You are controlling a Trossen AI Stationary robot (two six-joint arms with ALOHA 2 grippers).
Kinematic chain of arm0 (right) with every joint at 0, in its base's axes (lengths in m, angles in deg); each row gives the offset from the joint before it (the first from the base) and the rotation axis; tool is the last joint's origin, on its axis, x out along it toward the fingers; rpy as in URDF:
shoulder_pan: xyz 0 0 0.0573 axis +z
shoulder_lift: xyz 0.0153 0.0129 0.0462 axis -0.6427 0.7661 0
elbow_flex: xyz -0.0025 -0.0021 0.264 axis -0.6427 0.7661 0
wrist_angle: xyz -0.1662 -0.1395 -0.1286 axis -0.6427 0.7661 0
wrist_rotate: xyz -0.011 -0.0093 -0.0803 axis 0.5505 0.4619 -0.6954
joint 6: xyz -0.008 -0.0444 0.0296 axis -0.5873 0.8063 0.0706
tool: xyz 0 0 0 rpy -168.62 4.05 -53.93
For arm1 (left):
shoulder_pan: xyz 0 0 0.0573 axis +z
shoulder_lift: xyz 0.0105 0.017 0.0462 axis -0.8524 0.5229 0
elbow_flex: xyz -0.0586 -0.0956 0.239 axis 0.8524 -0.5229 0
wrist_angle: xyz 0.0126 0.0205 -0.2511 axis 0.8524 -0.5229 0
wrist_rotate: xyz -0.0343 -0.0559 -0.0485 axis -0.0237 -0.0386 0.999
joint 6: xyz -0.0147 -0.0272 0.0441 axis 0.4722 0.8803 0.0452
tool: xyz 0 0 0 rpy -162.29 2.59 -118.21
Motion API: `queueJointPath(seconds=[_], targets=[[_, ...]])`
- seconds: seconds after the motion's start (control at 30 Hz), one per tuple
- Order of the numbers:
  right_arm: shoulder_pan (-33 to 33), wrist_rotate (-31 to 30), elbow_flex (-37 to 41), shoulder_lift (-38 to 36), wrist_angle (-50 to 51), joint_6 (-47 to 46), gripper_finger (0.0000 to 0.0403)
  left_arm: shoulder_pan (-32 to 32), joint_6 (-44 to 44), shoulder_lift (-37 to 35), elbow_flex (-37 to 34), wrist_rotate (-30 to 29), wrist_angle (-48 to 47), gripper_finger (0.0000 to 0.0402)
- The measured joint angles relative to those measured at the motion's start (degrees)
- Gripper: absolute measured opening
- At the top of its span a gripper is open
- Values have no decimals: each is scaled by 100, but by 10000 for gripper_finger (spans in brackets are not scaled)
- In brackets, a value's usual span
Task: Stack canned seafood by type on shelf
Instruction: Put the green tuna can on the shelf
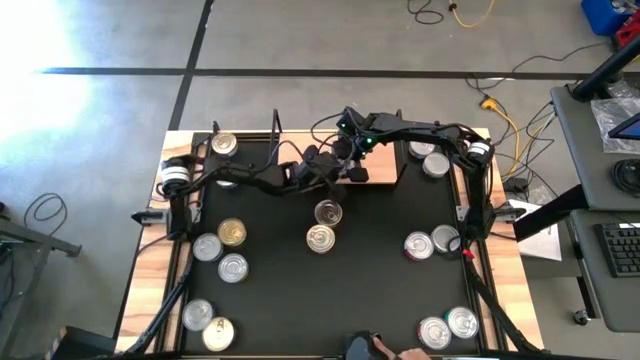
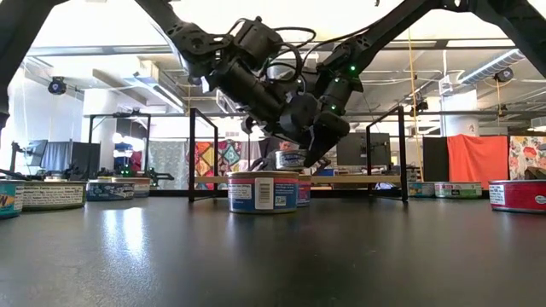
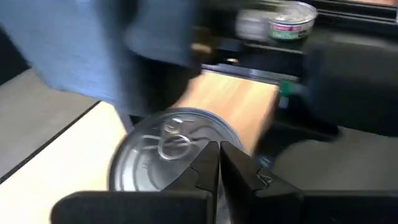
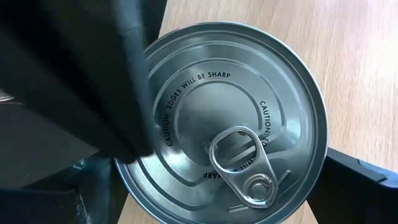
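Observation:
A silver-lidded tin point(image 4: 224, 118) with a pull tab is over the light-wood shelf point(image 1: 385, 170) at the table's far middle. My right gripper point(image 4: 227, 186) reaches in from the right and is shut on this tin. My left gripper point(image 3: 219, 165) comes from the left, shut, with its tips at the rim of the same tin point(image 3: 168, 146). In the low view both grippers crowd around the tin point(image 2: 290, 159). Whether its bottom rests on the board is hidden by a tin in front. My right gripper has the tin's round side wall point(image 4: 320, 149) between its two fingers, one on each side, slanting down from above. The lid faces up and stays level. My left gripper's shut fingers point(image 4: 134, 93) lie over the lid's edge; I cannot tell whether they touch it.
Two tins point(image 1: 328, 212) point(image 1: 320, 238) stand on the black table just in front of the shelf. More tins sit at the far left point(image 1: 222, 145), far right point(image 1: 428, 157), left point(image 1: 220, 250), right point(image 1: 432, 243) and both near corners. Black wire posts point(image 2: 191, 153) flank the shelf.

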Motion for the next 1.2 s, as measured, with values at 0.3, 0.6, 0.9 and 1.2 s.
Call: queueJointPath(seconds=[0.3,0.6,0.9,1.2], targets=[[-2,16,7,175,15,-141,382,113,50,613,331,61,29,0],[-7,-27,7,175,99,-266,382,112,134,784,347,60,45,0],[4,-414,-7,175,303,-282,382,110,282,842,289,83,-31,0],[20,-712,-135,175,651,-206,382,110,361,937,287,114,37,0]])
